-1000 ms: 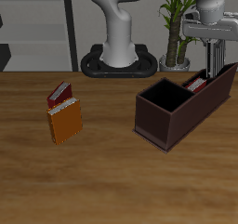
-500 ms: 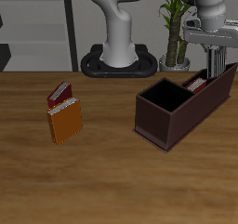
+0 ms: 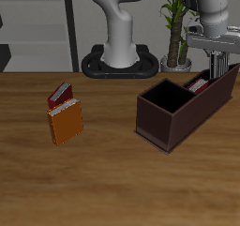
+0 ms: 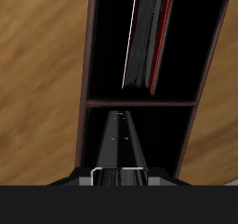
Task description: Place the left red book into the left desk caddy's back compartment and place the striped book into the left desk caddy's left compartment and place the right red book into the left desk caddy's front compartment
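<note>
The left desk caddy (image 3: 178,113) is a long dark maroon box; it also shows in the wrist view (image 4: 88,70). My gripper (image 3: 219,74) hangs over its narrow slots at the far end, fingers closed on the striped book. The striped book (image 4: 141,37) reaches down into a slot below my fingertips. The left red book (image 3: 199,82) stands in the caddy beside it, showing as a red edge (image 4: 166,19). The right red book (image 3: 60,93) lies on the table far from the caddy, touching an orange book.
An orange book (image 3: 66,123) lies just in front of the right red book. The caddy's large square compartment (image 3: 171,97) is open and dark. The robot base (image 3: 120,61) and a potted plant (image 3: 174,33) stand at the table's back.
My gripper has moved down a little toward the caddy's far end. The striped book has gone down with it; the other books and the caddy have not moved.
</note>
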